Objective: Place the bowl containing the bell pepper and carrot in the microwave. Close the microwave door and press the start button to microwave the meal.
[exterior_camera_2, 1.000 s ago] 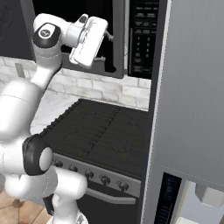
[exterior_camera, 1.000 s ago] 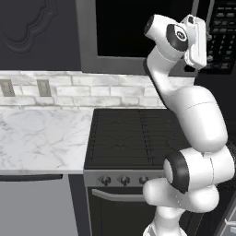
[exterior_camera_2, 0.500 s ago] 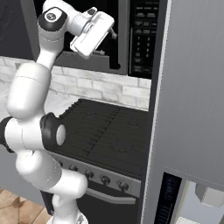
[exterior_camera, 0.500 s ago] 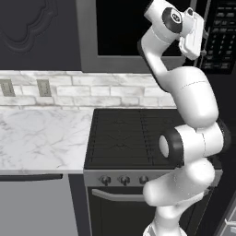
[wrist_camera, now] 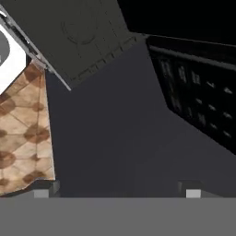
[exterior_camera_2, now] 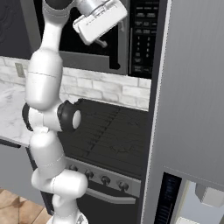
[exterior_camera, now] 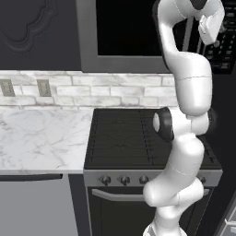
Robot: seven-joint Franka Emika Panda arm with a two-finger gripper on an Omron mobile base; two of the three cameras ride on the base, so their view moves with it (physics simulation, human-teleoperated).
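The microwave [exterior_camera: 133, 32] hangs above the stove, and the microwave door [exterior_camera_2: 70, 43] with its grey frame and black window lies flat against its front. The black button panel [exterior_camera: 224, 46] [exterior_camera_2: 142, 35] [wrist_camera: 198, 92] sits on its right side. My gripper [exterior_camera_2: 102, 42] [wrist_camera: 117, 191] is held high in front of the door's right edge, close to the panel. It is open, its small fingertips [wrist_camera: 44, 191] far apart with nothing between them. The bowl, the bell pepper and the carrot are out of view.
A black stove [exterior_camera: 147, 138] with front knobs stands under the microwave. A marble counter [exterior_camera: 41, 138] runs to its left below a brick backsplash. A tall grey fridge [exterior_camera_2: 192, 96] rises close on the right. Tan floor tiles [wrist_camera: 23, 133] appear in the hand view.
The arm has straightened and stretched upward. The hand has risen and swung nearer the microwave's right side. The jaws stayed wide open.
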